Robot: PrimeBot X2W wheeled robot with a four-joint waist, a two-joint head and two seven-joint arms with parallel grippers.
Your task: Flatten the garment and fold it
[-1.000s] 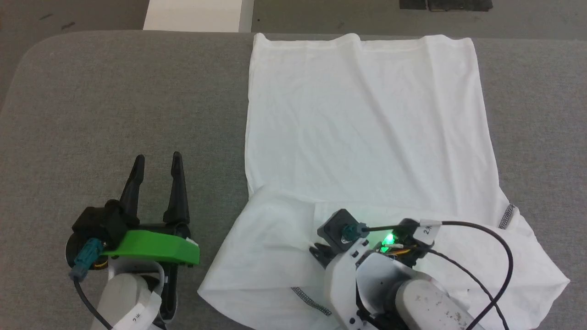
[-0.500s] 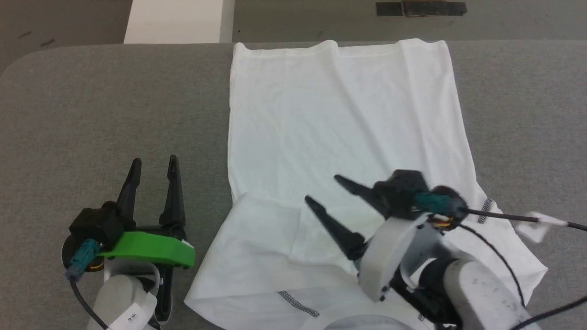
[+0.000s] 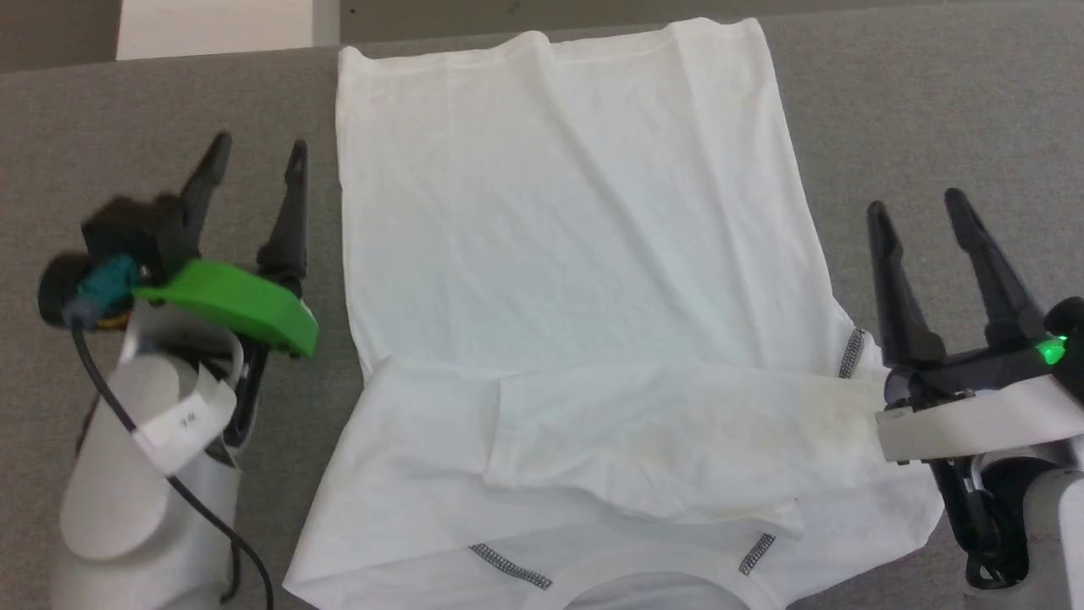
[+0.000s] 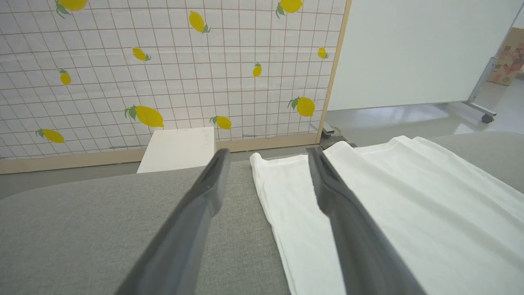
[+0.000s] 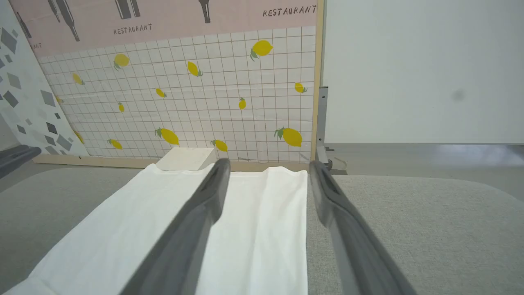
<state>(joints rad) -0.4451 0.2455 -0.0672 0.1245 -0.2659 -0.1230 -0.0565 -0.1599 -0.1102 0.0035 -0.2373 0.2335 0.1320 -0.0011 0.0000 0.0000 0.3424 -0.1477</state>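
Left claw [image 3: 260, 142] and right claw [image 3: 913, 202] both spread and empty, flanking the shirt [image 3: 559, 212]. Sleeve [image 3: 660, 432] lies across it, so we reckon we're staged for a two-sided lengthwise fold.

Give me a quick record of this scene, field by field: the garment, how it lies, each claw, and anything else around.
garment: white shirt, spread on the grey table, neckline toward the robot
sleeves: folded across the chest
left claw: open, empty, beside the shirt's left edge
right claw: open, empty, beside the shirt's right edge
other: white box beyond the table's far edge
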